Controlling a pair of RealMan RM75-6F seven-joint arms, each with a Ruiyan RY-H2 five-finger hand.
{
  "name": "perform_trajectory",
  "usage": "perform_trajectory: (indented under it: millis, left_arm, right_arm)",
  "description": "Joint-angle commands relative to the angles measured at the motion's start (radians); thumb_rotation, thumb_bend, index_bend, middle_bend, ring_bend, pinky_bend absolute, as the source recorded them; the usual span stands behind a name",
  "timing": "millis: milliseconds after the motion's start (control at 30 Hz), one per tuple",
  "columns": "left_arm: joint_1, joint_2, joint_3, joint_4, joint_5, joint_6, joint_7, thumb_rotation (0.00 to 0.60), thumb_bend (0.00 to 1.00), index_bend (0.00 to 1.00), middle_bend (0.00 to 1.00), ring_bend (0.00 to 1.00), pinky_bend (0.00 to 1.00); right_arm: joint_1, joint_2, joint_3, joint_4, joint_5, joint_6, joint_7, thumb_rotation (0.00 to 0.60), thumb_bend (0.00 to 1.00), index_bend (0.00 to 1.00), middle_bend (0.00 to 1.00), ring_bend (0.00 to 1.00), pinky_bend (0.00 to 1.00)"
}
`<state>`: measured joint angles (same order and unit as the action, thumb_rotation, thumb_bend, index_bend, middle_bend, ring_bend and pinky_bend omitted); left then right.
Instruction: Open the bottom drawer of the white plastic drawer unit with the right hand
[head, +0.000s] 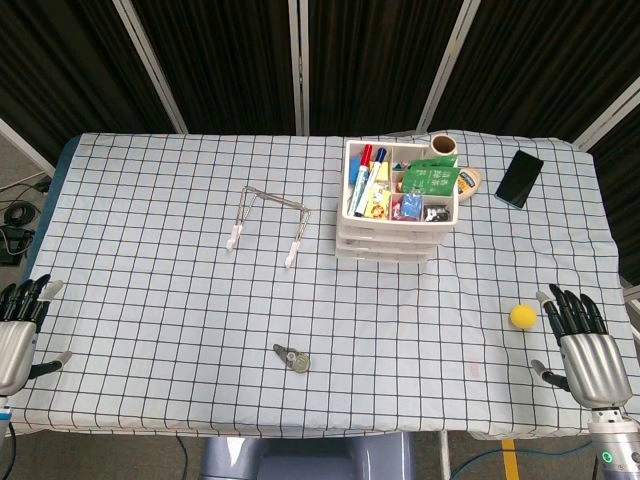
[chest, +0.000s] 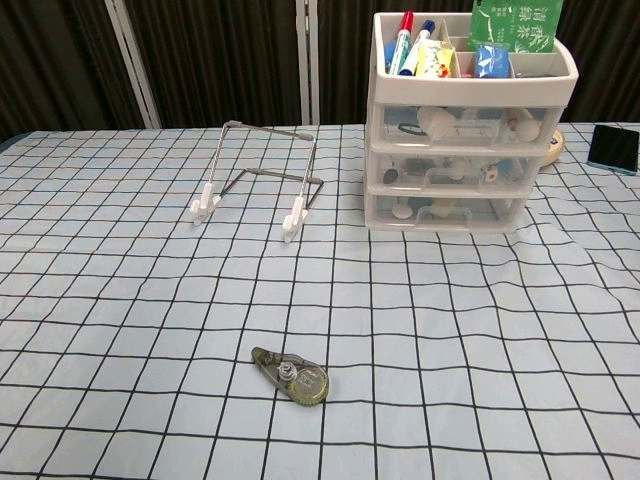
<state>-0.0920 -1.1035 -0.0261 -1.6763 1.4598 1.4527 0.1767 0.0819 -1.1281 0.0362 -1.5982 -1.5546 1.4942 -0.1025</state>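
Resting at lower right with fingers apart and empty, the right hand (head: 583, 345) should reach the bottom drawer (chest: 446, 208), upper right, hooking its front squarely.

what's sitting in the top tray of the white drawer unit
The white drawer unit has an open top tray holding upright markers, a green packet and small colourful packets. Whatever lies beneath them is covered. The three drawers below are closed.

The chest view cuts off the phone (chest: 615, 148) at its right edge. The left robot hand (head: 18, 335) is cropped by the head view's left edge. Drawer contents blur behind translucent fronts.
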Motion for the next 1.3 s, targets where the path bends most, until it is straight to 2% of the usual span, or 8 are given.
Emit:
perform_trajectory:
  millis: [33, 900, 1000, 1033, 1100, 1167, 1233, 1300]
  left_arm:
    - [0.002, 0.001, 0.000, -0.003, 0.001, 0.003, 0.001, 0.600, 0.08, 0.00, 0.00, 0.00, 0.00]
    - [0.013, 0.007, 0.003, -0.017, 0.019, 0.028, 0.001, 0.600, 0.08, 0.00, 0.00, 0.00, 0.00]
    - [0.014, 0.008, 0.004, -0.019, 0.018, 0.027, 0.002, 0.600, 0.08, 0.00, 0.00, 0.00, 0.00]
    - [0.014, 0.009, 0.003, -0.020, 0.018, 0.029, 0.001, 0.600, 0.08, 0.00, 0.00, 0.00, 0.00]
    - [0.017, 0.010, 0.000, -0.021, 0.017, 0.036, -0.006, 0.600, 0.08, 0.00, 0.00, 0.00, 0.00]
    - [0.019, 0.012, -0.002, -0.022, 0.015, 0.041, -0.012, 0.600, 0.08, 0.00, 0.00, 0.00, 0.00]
    - [0.021, 0.014, -0.004, -0.023, 0.014, 0.044, -0.016, 0.600, 0.08, 0.00, 0.00, 0.00, 0.00]
    - [0.021, 0.015, -0.005, -0.022, 0.014, 0.045, -0.020, 0.600, 0.08, 0.00, 0.00, 0.00, 0.00]
  right_arm:
    - [0.000, 0.000, -0.001, 0.000, 0.000, -0.002, 0.000, 0.600, 0.06, 0.01, 0.00, 0.00, 0.00]
    - [0.006, 0.006, -0.008, -0.010, -0.002, -0.024, 0.020, 0.600, 0.06, 0.01, 0.00, 0.00, 0.00]
    - [0.010, 0.003, -0.006, -0.012, -0.003, -0.030, 0.033, 0.600, 0.06, 0.05, 0.01, 0.01, 0.02]
    - [0.012, -0.001, -0.002, -0.012, -0.004, -0.027, 0.042, 0.600, 0.06, 0.08, 0.04, 0.05, 0.08]
    - [0.015, -0.024, 0.018, -0.005, -0.007, 0.000, 0.083, 0.600, 0.07, 0.14, 0.22, 0.24, 0.25]
    - [0.017, -0.047, 0.035, 0.004, -0.006, 0.020, 0.128, 0.600, 0.08, 0.18, 0.49, 0.53, 0.48]
    - [0.024, -0.062, 0.047, 0.001, 0.004, 0.019, 0.172, 0.600, 0.11, 0.19, 0.64, 0.68, 0.61]
    - [0.042, -0.068, 0.054, -0.020, 0.024, -0.020, 0.230, 0.600, 0.15, 0.19, 0.74, 0.78, 0.69]
